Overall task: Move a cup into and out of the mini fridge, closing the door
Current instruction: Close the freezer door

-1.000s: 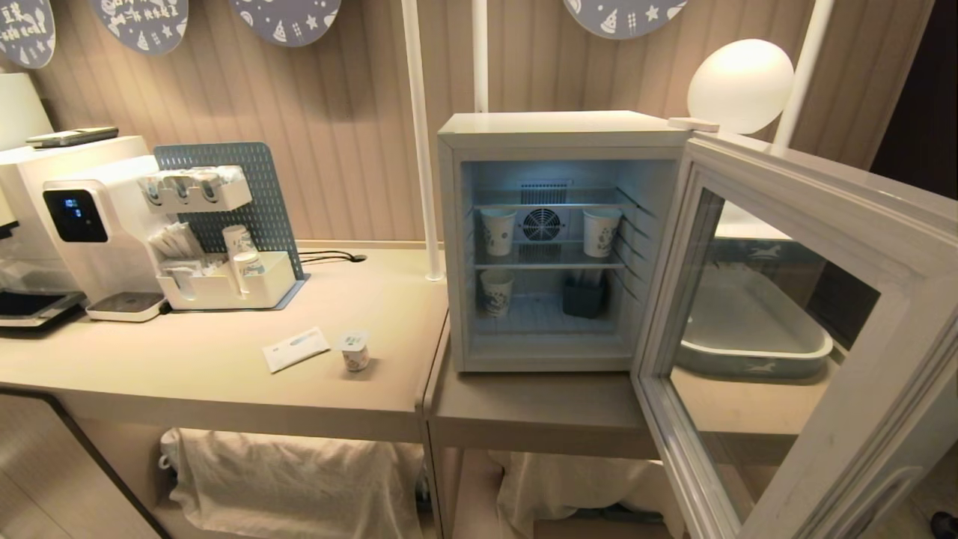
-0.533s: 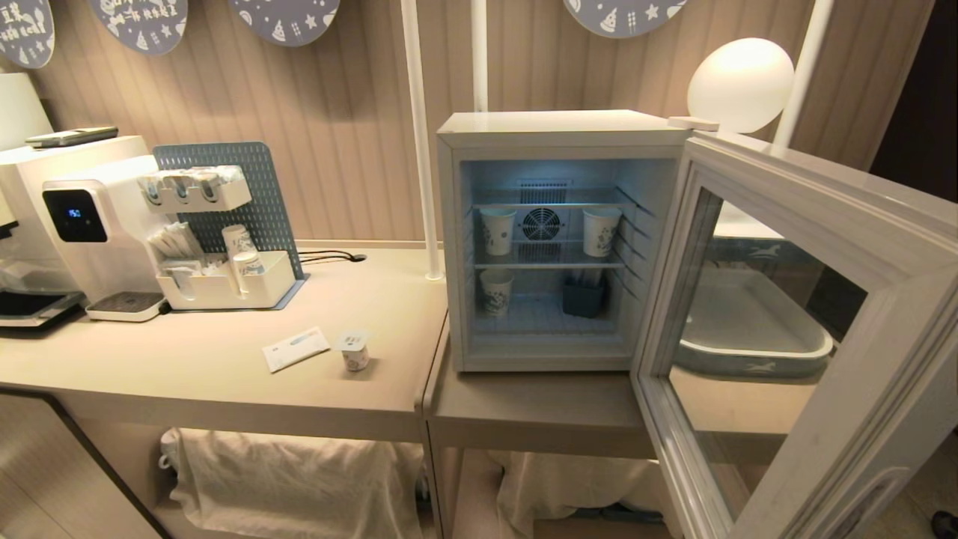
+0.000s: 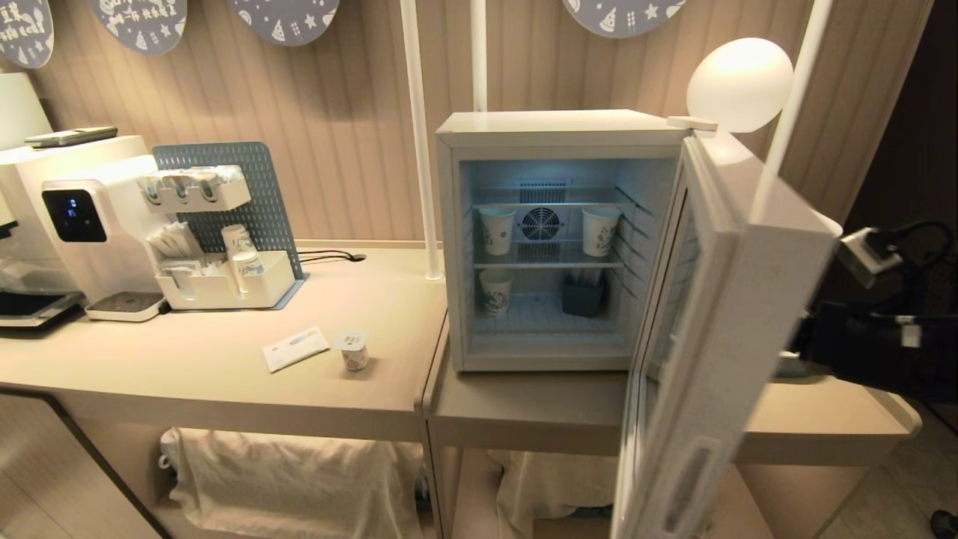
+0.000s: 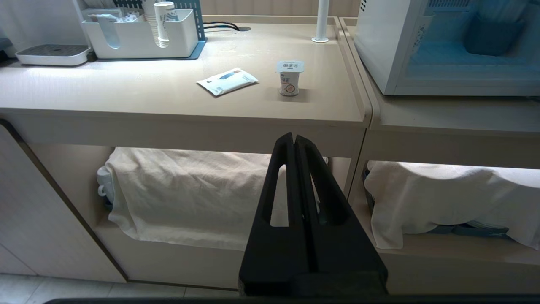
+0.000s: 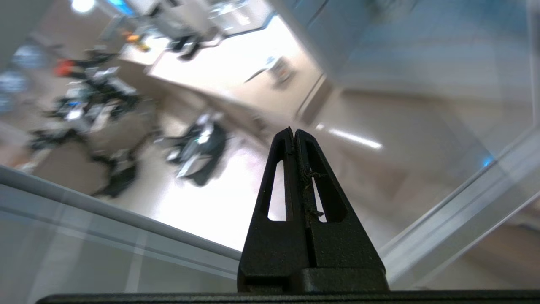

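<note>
The cup (image 3: 353, 349) stands upright on the left table, a small white pot with a printed lid, also in the left wrist view (image 4: 289, 78). The mini fridge (image 3: 557, 131) is lit inside and stands open. Its door (image 3: 730, 314) hangs about half swung, edge-on to me. My right arm (image 3: 876, 348) reaches in behind the door's outer face. The right gripper (image 5: 294, 131) is shut and empty, close to the door's glass and frame (image 5: 84, 215). The left gripper (image 4: 294, 137) is shut and empty, low in front of the table edge, below the cup.
Three tall paper cups (image 3: 498, 228) and a dark container (image 3: 584, 297) sit on the fridge shelves. A white packet (image 3: 296, 347) lies left of the cup. An organizer (image 3: 224, 281) and a coffee machine (image 3: 82, 224) stand at the back left. A white pole (image 3: 419, 150) rises beside the fridge.
The door has swung from wide open to about half shut. My right arm has come into the head view behind it. The cup and left gripper have not moved.
</note>
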Available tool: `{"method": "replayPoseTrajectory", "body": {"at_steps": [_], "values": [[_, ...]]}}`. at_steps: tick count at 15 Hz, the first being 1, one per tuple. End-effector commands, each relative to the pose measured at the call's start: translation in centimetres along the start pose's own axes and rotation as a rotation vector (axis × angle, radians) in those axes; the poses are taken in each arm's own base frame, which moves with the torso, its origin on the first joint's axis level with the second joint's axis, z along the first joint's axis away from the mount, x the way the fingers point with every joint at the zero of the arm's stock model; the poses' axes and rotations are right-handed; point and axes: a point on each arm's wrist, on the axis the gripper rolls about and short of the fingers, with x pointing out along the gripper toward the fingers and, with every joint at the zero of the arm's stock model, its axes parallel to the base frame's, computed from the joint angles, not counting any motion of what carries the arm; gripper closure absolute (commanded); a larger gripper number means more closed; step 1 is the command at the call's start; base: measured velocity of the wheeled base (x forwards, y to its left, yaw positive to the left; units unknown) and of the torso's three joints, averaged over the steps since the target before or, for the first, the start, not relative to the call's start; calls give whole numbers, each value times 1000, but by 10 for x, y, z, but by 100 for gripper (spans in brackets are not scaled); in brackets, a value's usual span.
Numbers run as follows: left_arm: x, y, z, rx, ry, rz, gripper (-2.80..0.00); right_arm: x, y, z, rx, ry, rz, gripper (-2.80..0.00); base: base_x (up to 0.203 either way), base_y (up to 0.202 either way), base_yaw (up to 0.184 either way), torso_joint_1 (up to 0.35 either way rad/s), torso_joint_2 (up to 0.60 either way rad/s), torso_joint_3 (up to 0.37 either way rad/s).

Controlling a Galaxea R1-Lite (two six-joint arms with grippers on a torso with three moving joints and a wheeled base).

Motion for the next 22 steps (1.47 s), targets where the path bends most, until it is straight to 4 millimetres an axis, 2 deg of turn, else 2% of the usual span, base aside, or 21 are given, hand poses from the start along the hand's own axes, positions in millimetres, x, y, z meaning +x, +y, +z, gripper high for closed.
{"method": "replayPoseTrajectory", "body": {"at_steps": [1,4,6,8,10,13,15,17,19,21,22], "values": [[0,0,0,-1,1,1,0,66,5,-2,-29,-43,-179,0,0,0,0,0,0,0],[0,0,0,-1,1,2,0,135,23,0,-84,-66,-234,0,0,0,0,0,0,0],[0,0,0,-4,2,2,0,171,37,-1,-110,-93,-282,0,0,0,0,0,0,0],[0,0,0,-4,3,2,0,196,47,-5,-124,-99,-340,0,0,0,0,0,0,0],[0,0,0,-4,3,2,0,205,53,-12,-133,-84,-381,0,0,0,0,0,0,0],[0,0,0,-4,2,2,0,197,59,-7,-148,-89,-415,0,0,0,0,0,0,0],[0,0,0,-4,1,2,0,173,73,4,-157,-126,-443,0,0,0,0,0,0,0],[0,0,0,-4,3,2,0,128,95,18,-185,-203,-482,0,0,0,0,0,0,0],[0,0,0,-4,2,2,0,62,121,33,-219,-344,-579,0,0,0,0,0,0,0],[0,0,0,-5,3,2,0,-18,143,38,-235,-519,-727,0,0,0,0,0,0,0],[0,0,0,-5,3,2,0,-62,147,39,-234,-616,-808,0,0,0,0,0,0,0]]}}
